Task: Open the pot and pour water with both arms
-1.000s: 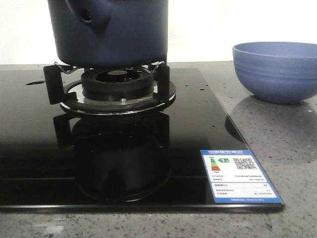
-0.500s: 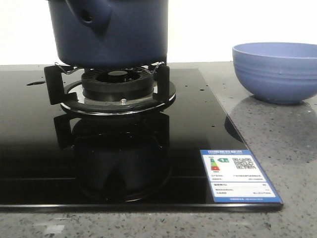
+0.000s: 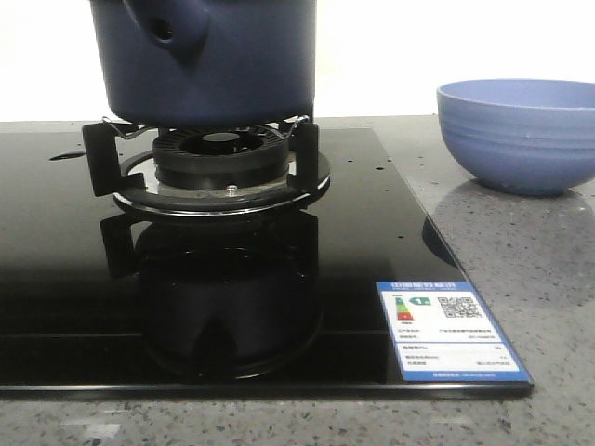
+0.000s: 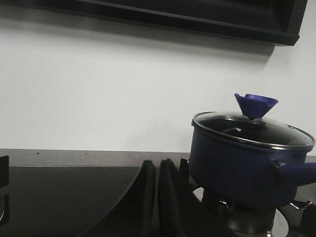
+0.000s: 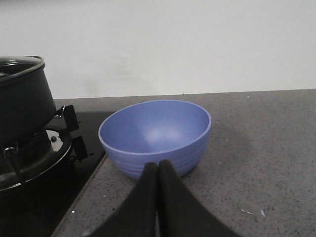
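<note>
The dark navy pot (image 3: pixel 209 60) stands on the gas burner (image 3: pixel 221 167), its stub handle facing the camera. In the left wrist view the pot (image 4: pixel 237 165) carries a glass lid (image 4: pixel 253 130) with a blue cone knob (image 4: pixel 256 104). My left gripper (image 4: pixel 157 165) is shut and empty, low over the black hob, apart from the pot's side. In the right wrist view the pot (image 5: pixel 22 96) shows only in part. My right gripper (image 5: pixel 158 165) is shut and empty, just short of the light blue ribbed bowl (image 5: pixel 155 136). Neither gripper shows in the front view.
The black glass hob (image 3: pixel 186 307) bears an energy label (image 3: pixel 451 330) at its near right corner. The blue bowl (image 3: pixel 519 135) stands on the grey speckled counter (image 3: pixel 548 297) to the right of the hob. A white wall lies behind, with a dark hood (image 4: pixel 197 15) overhead.
</note>
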`<state>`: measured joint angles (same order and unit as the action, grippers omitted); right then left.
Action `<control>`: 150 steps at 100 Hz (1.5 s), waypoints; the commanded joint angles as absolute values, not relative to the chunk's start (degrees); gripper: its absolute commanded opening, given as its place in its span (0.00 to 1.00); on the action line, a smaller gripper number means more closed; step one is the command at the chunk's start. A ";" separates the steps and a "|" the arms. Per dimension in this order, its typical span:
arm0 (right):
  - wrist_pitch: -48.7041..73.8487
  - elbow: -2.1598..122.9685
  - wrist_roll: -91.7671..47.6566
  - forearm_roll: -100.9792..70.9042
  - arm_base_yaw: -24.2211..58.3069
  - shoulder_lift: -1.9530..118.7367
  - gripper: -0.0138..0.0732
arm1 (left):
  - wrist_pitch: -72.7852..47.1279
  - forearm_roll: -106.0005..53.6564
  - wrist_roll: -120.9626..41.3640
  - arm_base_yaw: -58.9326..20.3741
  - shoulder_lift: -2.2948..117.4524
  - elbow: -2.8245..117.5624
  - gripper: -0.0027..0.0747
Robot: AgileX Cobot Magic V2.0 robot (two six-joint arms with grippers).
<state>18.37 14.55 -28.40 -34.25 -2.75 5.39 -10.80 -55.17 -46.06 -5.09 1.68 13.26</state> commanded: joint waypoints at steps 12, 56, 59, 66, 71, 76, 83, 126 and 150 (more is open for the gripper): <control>15.36 16.00 -28.99 -35.11 -2.84 5.90 0.09 | -8.90 -56.37 -45.56 -4.98 2.20 14.63 0.01; 15.36 16.00 -28.99 -35.11 -2.84 5.90 0.09 | -8.90 -56.37 -45.56 -4.98 2.20 14.63 0.01; 15.36 16.00 -28.99 -35.11 -2.84 5.90 0.09 | -8.90 -56.37 -45.56 -4.98 2.20 14.63 0.01; 15.36 16.00 -28.99 -35.11 -2.84 5.90 0.09 | -8.90 -53.09 -45.56 -4.98 2.20 14.63 0.01; 15.36 16.00 -28.99 -35.11 -2.84 5.90 0.09 | -9.34 -46.16 -42.60 -4.98 2.20 14.21 0.01; 15.36 16.00 -28.99 -35.11 -2.84 5.90 0.09 | -8.50 -36.95 -33.04 -4.95 2.20 13.41 0.01; 15.36 16.00 -28.99 -35.11 -2.84 5.90 0.09 | -6.67 -21.54 -14.78 -4.95 2.20 11.05 0.01; 15.36 16.00 -28.99 -35.11 -2.84 5.90 0.09 | -1.37 -6.51 0.94 -4.85 -1.90 -1.97 0.01; 15.36 16.00 -28.99 -35.11 -2.84 5.79 0.09 | -2.88 -6.22 0.94 -3.26 -1.90 -1.87 0.01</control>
